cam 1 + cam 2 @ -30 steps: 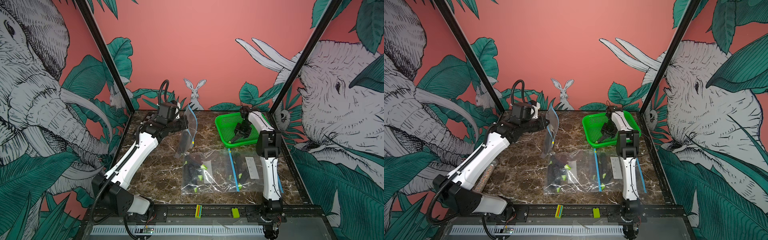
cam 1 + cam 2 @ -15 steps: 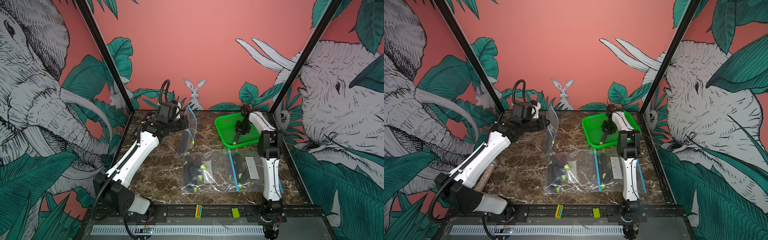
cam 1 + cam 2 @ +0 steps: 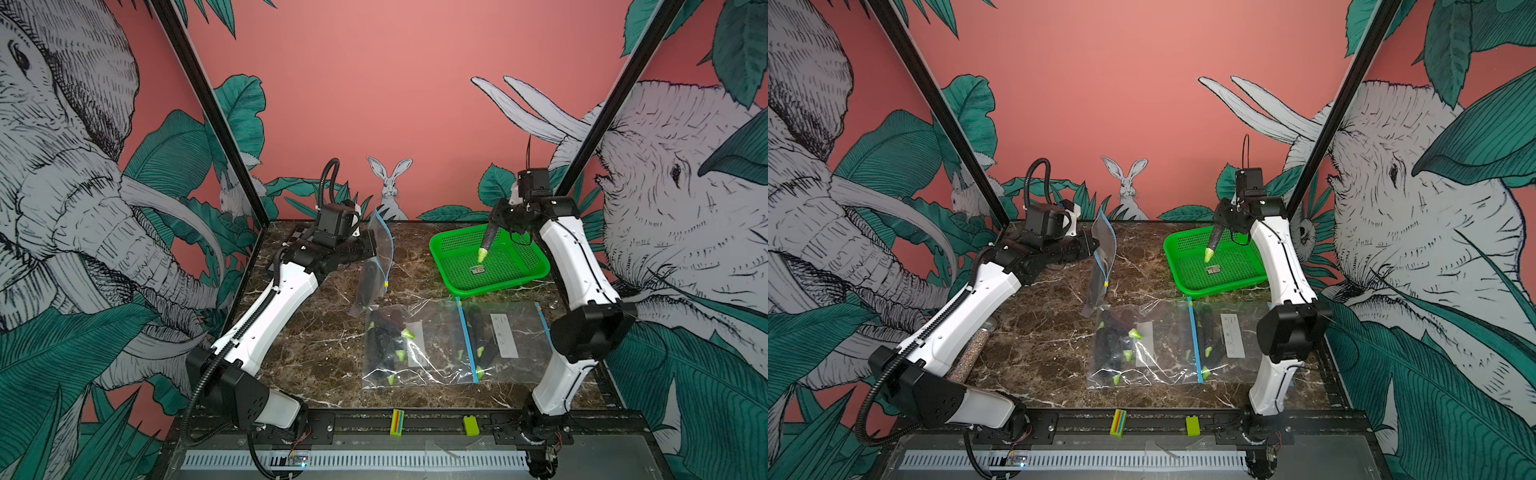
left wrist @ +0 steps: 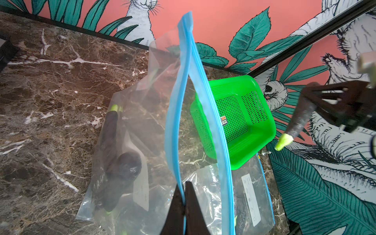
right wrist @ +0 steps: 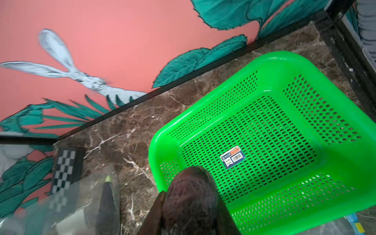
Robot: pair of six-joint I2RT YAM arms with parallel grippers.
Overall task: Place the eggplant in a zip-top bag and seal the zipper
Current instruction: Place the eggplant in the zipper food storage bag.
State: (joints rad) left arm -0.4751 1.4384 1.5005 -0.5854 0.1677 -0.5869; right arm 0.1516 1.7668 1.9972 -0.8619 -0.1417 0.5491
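Judging from here, the task is near half way: the right pincer [image 3: 496, 226] is clenched on the long dark-purple eggplant with a pale green tip [image 3: 487, 240], hanging above the green plastic mesh basket [image 3: 500, 284]. The left pincer [image 4: 184, 187] pinches the clear blue-zippered bag [image 4: 158, 101], mouth apart; inserting and sealing remain.

In both top views the basket [image 3: 498, 284] is sitting right of centre on the table [image 3: 316, 345], toward the back wall, and an eggplant [image 3: 487, 243] is hanging over it. Left of the basket, a bag [image 3: 380, 249] is hanging above the table. Two filled bags [image 3: 419, 324] are lying side by side in front of it — lower centre of the frame.
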